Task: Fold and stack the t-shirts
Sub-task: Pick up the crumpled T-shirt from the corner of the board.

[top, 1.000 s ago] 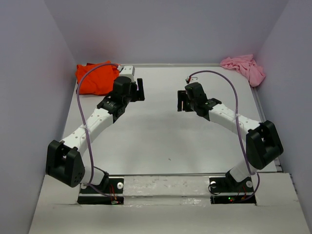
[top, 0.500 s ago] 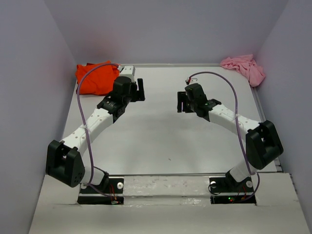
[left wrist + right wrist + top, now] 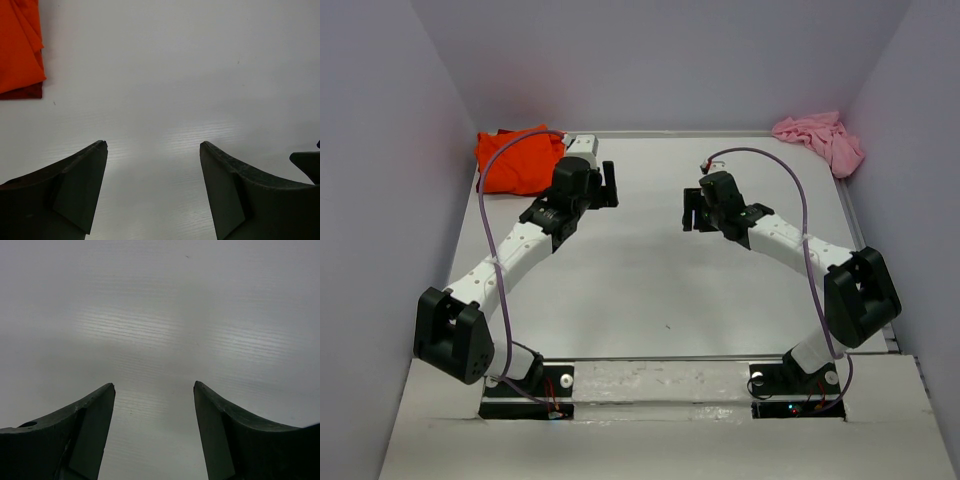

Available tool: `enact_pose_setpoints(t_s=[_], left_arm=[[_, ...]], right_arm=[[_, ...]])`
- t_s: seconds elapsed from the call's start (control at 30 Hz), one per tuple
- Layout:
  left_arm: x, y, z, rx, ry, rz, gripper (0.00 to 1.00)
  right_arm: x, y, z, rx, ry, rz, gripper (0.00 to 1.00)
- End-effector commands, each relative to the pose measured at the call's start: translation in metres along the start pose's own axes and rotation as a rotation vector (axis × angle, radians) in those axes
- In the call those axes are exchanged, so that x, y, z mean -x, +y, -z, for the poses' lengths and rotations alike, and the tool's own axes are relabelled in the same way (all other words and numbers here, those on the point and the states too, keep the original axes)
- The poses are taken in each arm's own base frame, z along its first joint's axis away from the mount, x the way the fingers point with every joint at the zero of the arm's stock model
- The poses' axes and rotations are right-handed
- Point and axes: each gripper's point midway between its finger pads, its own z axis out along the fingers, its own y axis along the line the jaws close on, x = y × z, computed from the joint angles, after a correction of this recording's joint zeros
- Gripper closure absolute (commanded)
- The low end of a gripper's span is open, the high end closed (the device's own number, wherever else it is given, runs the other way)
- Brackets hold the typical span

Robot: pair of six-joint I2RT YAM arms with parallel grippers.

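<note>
An orange-red t-shirt (image 3: pixel 516 158) lies folded in the table's far left corner; its edge shows at the upper left of the left wrist view (image 3: pixel 19 47). A light pink t-shirt (image 3: pixel 823 138) lies bunched in the far right corner. My left gripper (image 3: pixel 608 185) hovers open just right of the orange shirt, with only bare table between its fingers (image 3: pixel 153 145). My right gripper (image 3: pixel 691 210) hangs open over the middle of the table, well left of the pink shirt, and its wrist view shows nothing between the fingers (image 3: pixel 154 385).
The white table (image 3: pixel 640 270) is closed in by grey walls on the left, back and right. Purple cables (image 3: pixel 800 210) loop over both arms. The arm bases (image 3: pixel 525 385) sit at the near edge.
The right gripper has shifted very slightly down. The left arm and both shirts have stayed put.
</note>
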Motion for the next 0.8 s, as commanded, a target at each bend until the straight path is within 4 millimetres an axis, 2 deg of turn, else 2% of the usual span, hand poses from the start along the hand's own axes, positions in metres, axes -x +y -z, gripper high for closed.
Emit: enact_pose_setpoints(t_s=[0.0,0.77], left_arm=[[0.025,-0.007,0.008,-0.022,-0.076,-0.001,0.16],[0.024,-0.011,0.008,-0.041,-0.071,-0.005,0.16]], right_arm=[[0.015,0.006,0.004,0.030,-0.059,-0.021,0.30],[0.005,0.003,0.011,0.035,-0.051,-0.034,0.30]])
